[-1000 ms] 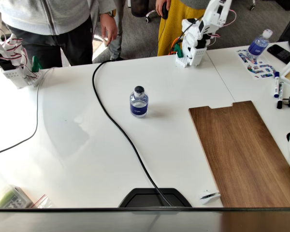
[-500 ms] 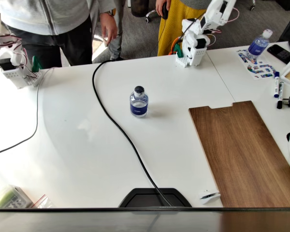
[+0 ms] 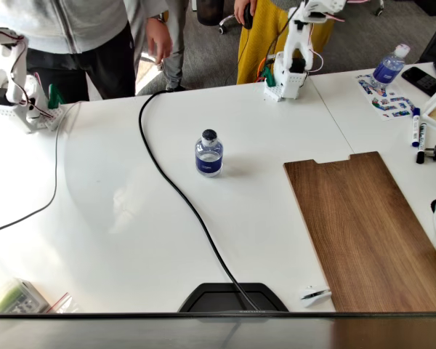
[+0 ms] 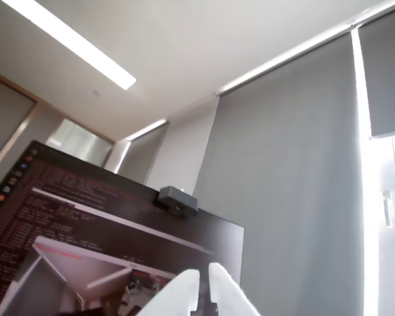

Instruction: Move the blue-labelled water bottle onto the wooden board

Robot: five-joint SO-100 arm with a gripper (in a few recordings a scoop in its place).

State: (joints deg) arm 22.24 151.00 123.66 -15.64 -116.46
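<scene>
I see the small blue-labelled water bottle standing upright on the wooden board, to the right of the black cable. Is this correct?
Not quite. In the fixed view the blue-labelled water bottle stands upright on the white table, to the left of the wooden board and apart from it. It is indeed to the right of the black cable.

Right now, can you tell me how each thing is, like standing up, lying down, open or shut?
blue-labelled water bottle: upright on the table, cap on, nothing holding it.
wooden board: lying flat, nothing on it.
gripper: fingers nearly together, holding nothing, pointing up at the ceiling.
second bottle: upright, white cap on.
black cable: lying loose across the table.
</scene>
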